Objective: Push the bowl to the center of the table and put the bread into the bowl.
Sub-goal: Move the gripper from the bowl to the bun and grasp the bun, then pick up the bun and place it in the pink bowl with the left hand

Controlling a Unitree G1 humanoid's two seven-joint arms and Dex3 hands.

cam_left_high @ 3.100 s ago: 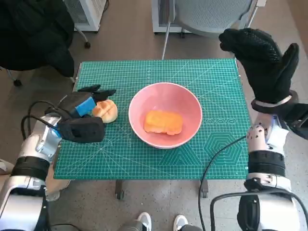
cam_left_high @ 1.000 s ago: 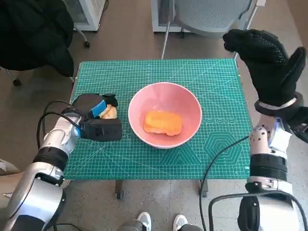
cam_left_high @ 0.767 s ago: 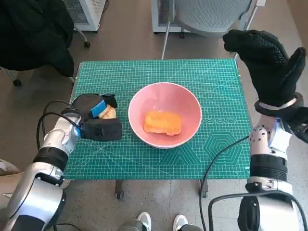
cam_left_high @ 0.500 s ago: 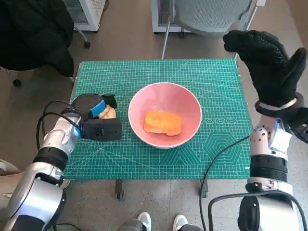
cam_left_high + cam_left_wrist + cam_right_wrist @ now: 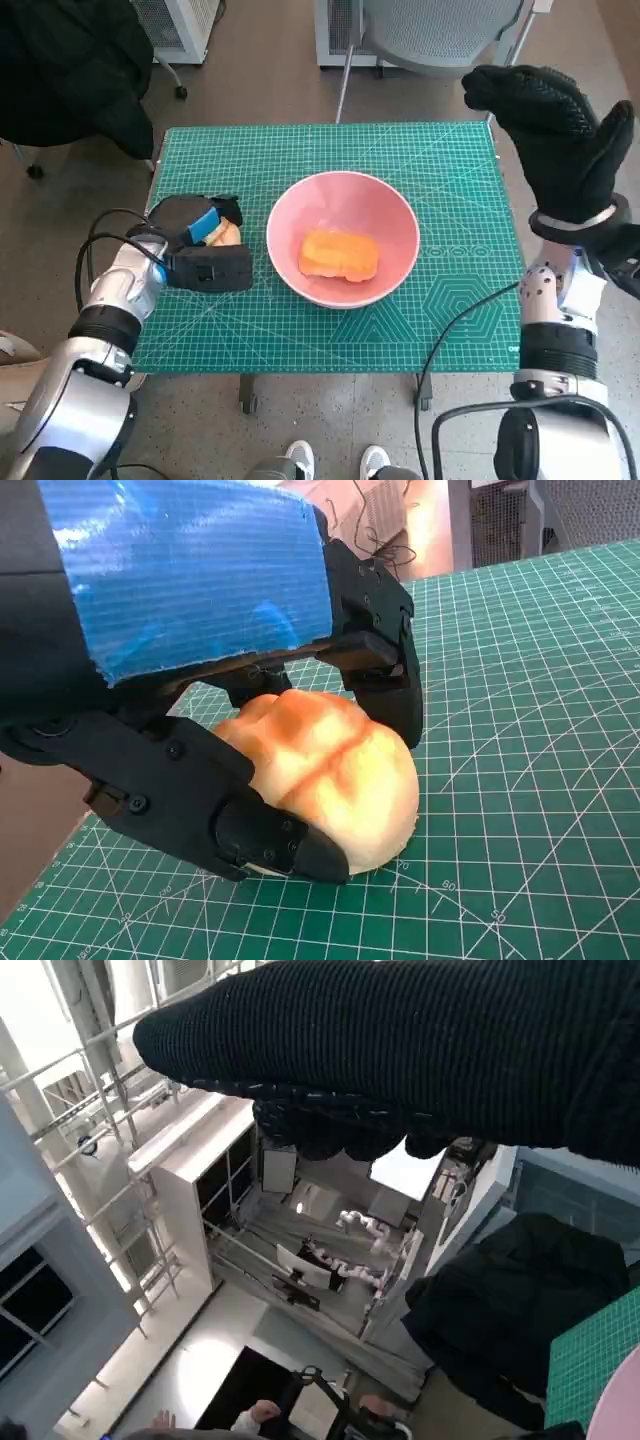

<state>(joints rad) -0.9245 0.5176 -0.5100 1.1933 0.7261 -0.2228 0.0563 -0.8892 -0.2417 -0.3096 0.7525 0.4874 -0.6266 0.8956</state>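
Note:
A pink bowl [image 5: 390, 235] stands near the middle of the green cutting mat [image 5: 440, 180], with an orange loaf of bread [image 5: 339, 254] inside it. A pale round bread roll [image 5: 335, 775] lies on the mat left of the bowl; in the head view only a sliver of the roll [image 5: 229, 234] shows. My left hand [image 5: 200, 245] wraps around it, with black fingers [image 5: 380, 670] over the far side and thumb against the near side. My gloved right hand [image 5: 556, 135] is raised above the mat's far right corner, fingers spread, holding nothing.
A grey chair [image 5: 440, 30] stands behind the table. A black coat [image 5: 70, 70] lies over something at the far left. A black cable [image 5: 450, 330] crosses the mat's front right corner. Shoes of a person [image 5: 335, 462] show below the table's front edge.
Since three seconds ago my left hand moved in over the roll and closed around it, hiding most of it. In the last second nothing has visibly moved.

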